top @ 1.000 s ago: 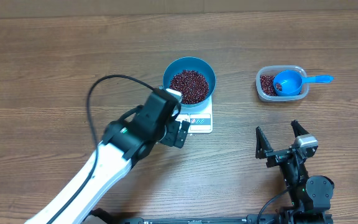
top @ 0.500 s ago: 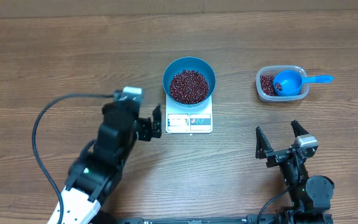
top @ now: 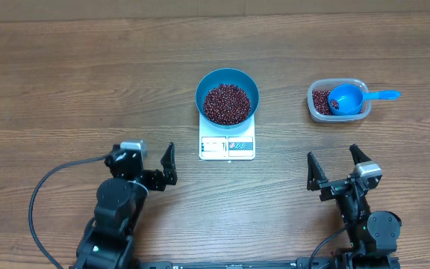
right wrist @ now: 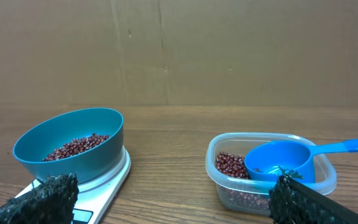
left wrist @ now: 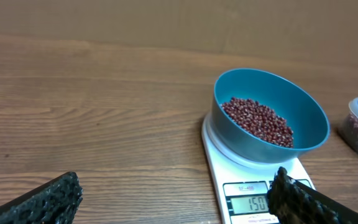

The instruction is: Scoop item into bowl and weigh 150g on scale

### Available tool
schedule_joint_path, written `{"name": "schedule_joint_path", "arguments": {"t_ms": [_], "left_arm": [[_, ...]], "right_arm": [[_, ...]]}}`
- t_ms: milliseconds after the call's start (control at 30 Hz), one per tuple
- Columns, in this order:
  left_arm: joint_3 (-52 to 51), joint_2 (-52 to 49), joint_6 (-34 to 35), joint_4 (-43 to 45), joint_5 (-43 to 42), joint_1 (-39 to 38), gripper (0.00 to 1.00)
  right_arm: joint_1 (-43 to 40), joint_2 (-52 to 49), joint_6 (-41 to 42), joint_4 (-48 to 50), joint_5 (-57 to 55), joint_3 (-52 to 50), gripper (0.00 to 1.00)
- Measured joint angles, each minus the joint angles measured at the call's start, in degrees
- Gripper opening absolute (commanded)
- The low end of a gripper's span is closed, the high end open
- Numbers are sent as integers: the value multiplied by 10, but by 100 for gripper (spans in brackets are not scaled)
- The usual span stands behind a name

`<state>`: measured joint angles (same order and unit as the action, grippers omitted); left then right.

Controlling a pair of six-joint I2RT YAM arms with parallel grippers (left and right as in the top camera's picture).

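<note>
The bowl (top: 228, 95) sits on the scale (top: 228, 147) near the middle of the table (top: 66, 75), covering its far part, with the display panel left showing at the near edge. A heap of beans (top: 226, 103) lies inside the bowl. In the left wrist view the display reads 150 (its right end is hidden behind a finger). To the right, well apart from the scale, a clear tub (top: 338, 101) holds more beans and a blue scoop (top: 347, 98) whose handle sticks out over the right rim. The left gripper (left wrist: 176, 186) is near the scale's left front, jaws spread wide and empty. The right gripper (top: 333, 161), at the table's near edge in front of the tub, is also wide open, gripping nothing
</note>
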<state>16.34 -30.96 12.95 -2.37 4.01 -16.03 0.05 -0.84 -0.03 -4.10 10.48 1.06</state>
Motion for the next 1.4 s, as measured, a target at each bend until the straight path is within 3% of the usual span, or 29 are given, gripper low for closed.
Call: {"name": "schedule_joint_path", "arguments": {"t_ms": [567,967,1400], "left_arm": [[-135,188,9,85,-6,61,100],[-157,300,15,-22,-21,112,100],[-157,301,-100,-23,-32,124,100]], "right_arm": [[0,0,0,0,0,0,100],[0,0,0,0,0,0,100],[0,0,0,0,0,0,100]]}}
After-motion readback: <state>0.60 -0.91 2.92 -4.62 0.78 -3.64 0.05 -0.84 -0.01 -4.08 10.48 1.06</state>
